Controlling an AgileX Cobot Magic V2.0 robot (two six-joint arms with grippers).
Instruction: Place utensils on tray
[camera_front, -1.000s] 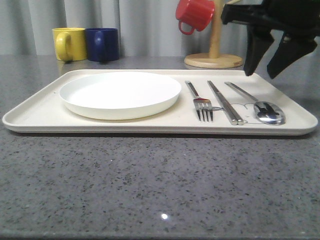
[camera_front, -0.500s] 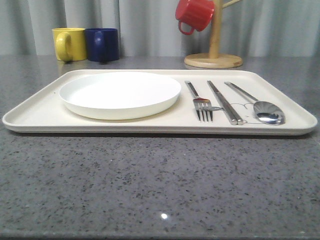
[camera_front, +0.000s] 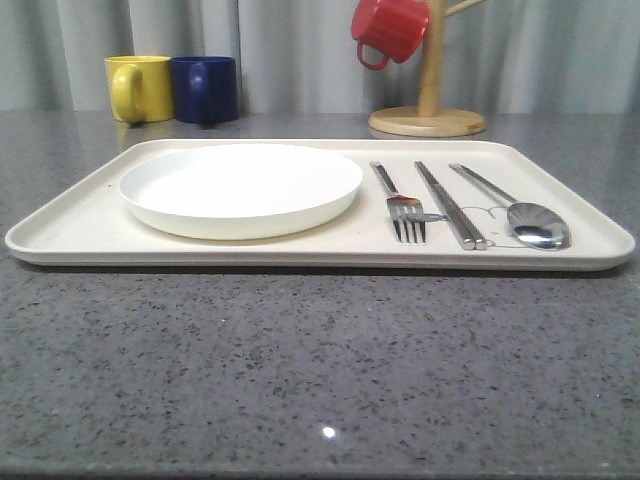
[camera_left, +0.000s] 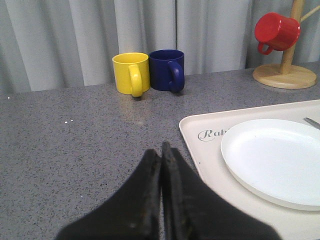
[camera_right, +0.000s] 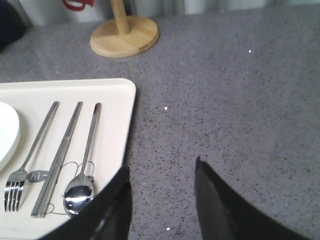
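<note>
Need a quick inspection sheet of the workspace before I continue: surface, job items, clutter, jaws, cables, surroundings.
Surface: grey speckled countertop, no spills seen.
Job's things: cream tray holds the white plate on its left part; fork, chopsticks and spoon lie side by side to the plate's right, all inside the rim.
Clutter: yellow mug and blue mug stand behind the tray; red mug hangs on a wooden mug stand.
Grippers: left gripper has its jaws shut and empty, over the counter beside the tray; right gripper has its jaws open and empty, beside the tray's spoon end.
Cables: nothing seen.
Surroundings: grey curtain behind.
</note>
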